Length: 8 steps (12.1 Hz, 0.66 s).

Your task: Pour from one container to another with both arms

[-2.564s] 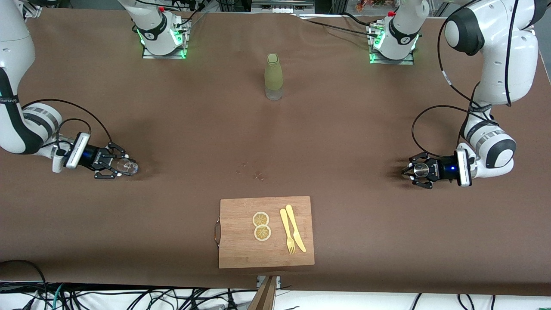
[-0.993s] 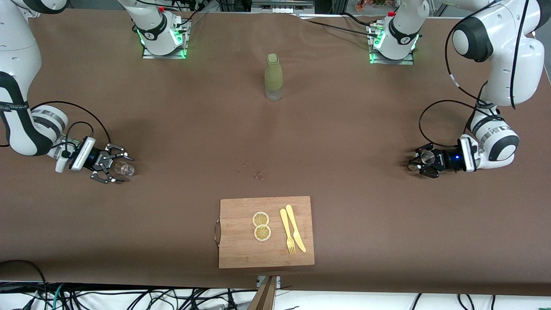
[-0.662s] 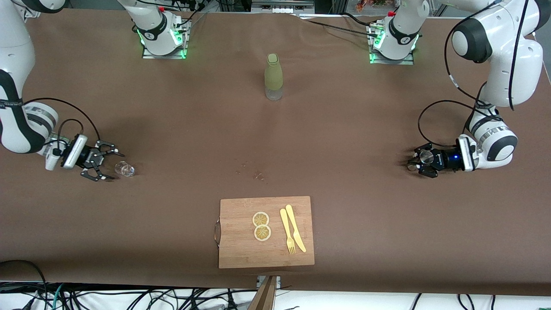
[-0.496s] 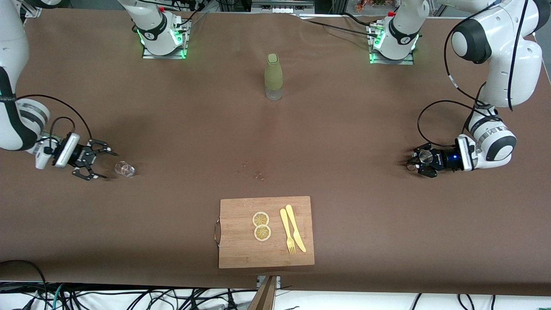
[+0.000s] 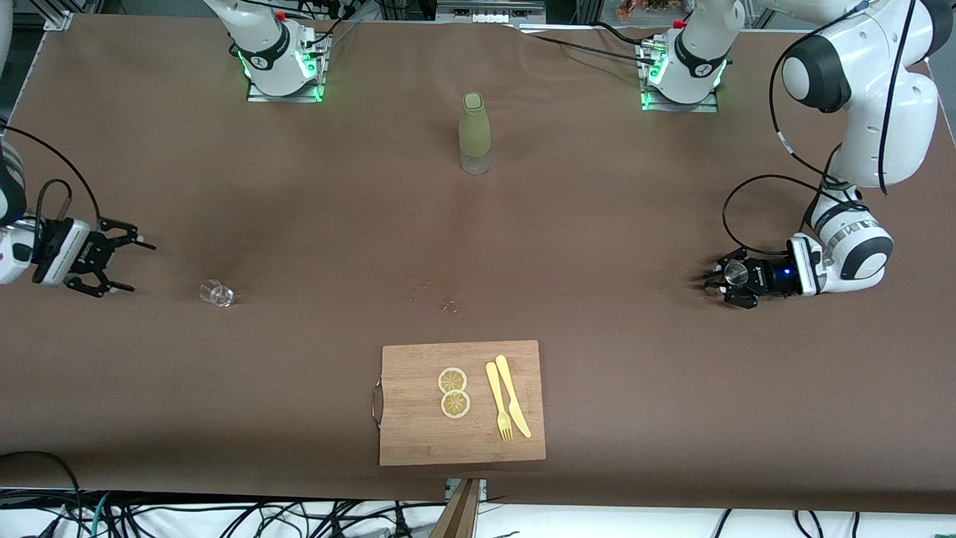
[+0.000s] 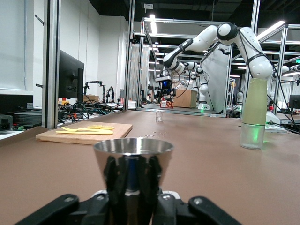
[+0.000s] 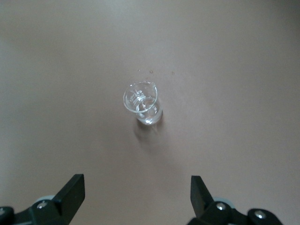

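Pulled back toward its own end of the table, my right gripper (image 5: 123, 265) now hangs with its fingers spread wide and nothing between them, leaving the small clear glass (image 5: 216, 293) it had been around standing upright and alone on the brown table cover (image 5: 299, 224); from the right wrist view the glass (image 7: 142, 103) sits well apart from both fingertips. At the left arm's end, my left gripper (image 5: 721, 280) lies low over the table with a small metal cup (image 5: 736, 273) between its fingers, though I cannot tell whether they press it or have begun to let go; the left wrist view shows the cup (image 6: 132, 161) upright, flared at the rim, right in front of the camera. Between the two arm bases stands a tall pale green bottle (image 5: 474, 133) with a clear base. A wooden cutting board (image 5: 418, 433) with a metal handle lies near the table's edge closest to the front camera, carrying two lemon slices (image 5: 453, 392) and a yellow fork (image 5: 498, 402) and knife (image 5: 513, 396) side by side. A few specks (image 5: 441, 299) dot the cover between board and bottle. Green lights glow at both bases (image 5: 284, 75); black cables (image 5: 224, 515) trail below the table's near edge, and the left wrist view takes in a lab of metal frames, monitors and ceiling strip lights.
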### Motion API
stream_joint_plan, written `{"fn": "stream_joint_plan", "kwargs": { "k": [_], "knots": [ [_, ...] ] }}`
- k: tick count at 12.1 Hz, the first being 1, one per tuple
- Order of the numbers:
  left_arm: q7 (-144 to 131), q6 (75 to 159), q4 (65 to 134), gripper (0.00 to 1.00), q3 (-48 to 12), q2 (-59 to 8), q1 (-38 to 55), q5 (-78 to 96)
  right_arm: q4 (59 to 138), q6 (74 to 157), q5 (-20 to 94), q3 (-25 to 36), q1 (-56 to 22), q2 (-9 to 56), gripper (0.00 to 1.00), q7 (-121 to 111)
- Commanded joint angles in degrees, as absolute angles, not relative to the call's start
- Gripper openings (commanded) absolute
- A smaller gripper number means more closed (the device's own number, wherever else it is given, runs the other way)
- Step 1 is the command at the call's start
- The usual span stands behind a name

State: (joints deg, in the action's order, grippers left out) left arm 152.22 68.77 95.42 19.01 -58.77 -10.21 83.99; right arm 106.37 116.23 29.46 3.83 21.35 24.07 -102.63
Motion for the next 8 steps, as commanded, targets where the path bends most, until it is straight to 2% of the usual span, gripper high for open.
{"fn": "stream_joint_plan", "kwargs": {
  "k": [1, 2, 6, 8],
  "knots": [
    [154.6, 67.9, 93.7, 0.68, 18.5, -59.9, -11.0, 81.8, 110.5, 116.7, 18.8, 6.0, 15.6, 16.1, 1.00, -85.0],
    [154.6, 67.9, 93.7, 0.98, 18.6, -59.9, -11.0, 81.8, 110.7, 116.6, 16.7, 7.6, 12.7, 15.0, 1.00, -79.1],
    [154.5, 68.0, 93.7, 1.00, 18.7, -59.9, -11.1, 81.7, 110.0, 116.8, 6.4, 9.1, 4.2, 12.4, 1.00, -52.9],
    [154.2, 68.0, 93.3, 1.00, 19.1, -59.9, -11.5, 80.8, 109.6, 116.8, 4.7, 9.0, 1.6, 11.9, 1.00, -41.9]
  ]
}}
